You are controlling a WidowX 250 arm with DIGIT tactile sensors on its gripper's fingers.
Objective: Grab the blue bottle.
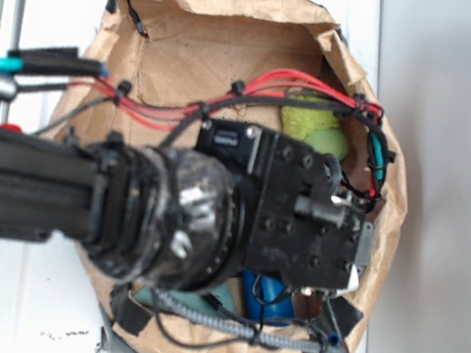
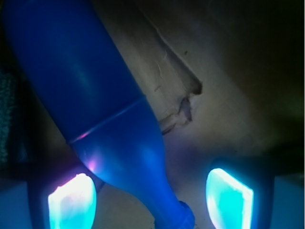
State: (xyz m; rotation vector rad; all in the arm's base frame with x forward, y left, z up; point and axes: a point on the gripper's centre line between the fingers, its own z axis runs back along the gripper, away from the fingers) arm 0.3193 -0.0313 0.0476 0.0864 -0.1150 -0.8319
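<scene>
Pincer point(image 2: 152, 198) released, blue bottle point(image 2: 95, 109) smooth, glossy, tilted, neck between glowing fingertips point(image 2: 71, 202)

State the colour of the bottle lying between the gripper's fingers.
Bright blue: the smooth plastic toy bottle, best in the wrist view.

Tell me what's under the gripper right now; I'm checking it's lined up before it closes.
The blue bottle lies on brown paper below the gripper, neck between the open fingers, body slanting away. From outside, the arm covers nearly all of it.
</scene>
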